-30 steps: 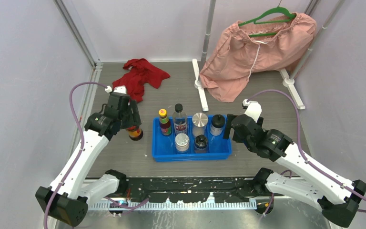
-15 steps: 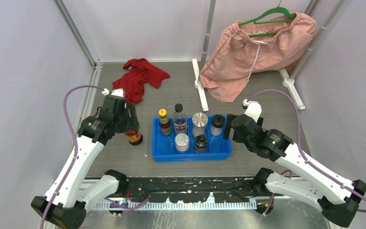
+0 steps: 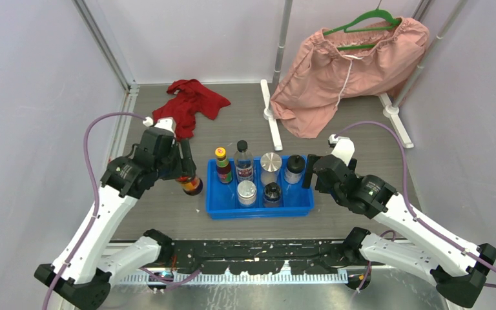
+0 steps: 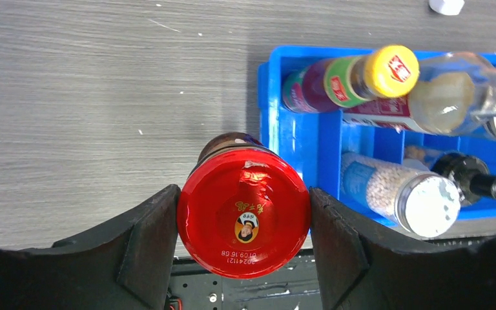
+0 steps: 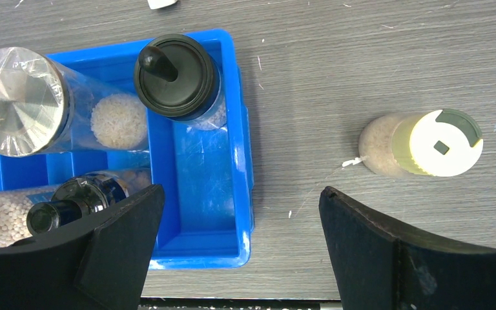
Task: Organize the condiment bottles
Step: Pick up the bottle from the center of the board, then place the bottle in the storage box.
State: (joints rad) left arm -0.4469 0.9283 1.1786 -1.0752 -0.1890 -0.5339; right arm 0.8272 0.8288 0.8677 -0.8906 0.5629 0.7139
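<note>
Now we hold the red-capped jar clamped in our left gripper; the blue tray lies just to its right.

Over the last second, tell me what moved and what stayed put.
The left gripper, shut on the red-capped jar, carried it rightward, closer to the blue tray. Nothing was grasped or released. The right gripper stayed open at the tray's right end; the bottles in the tray kept their places.

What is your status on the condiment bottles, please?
Left jaws shut on red-capped jar, left of blue tray. Right jaws open, empty. Beige jar outside tray. Nothing blocking.
</note>
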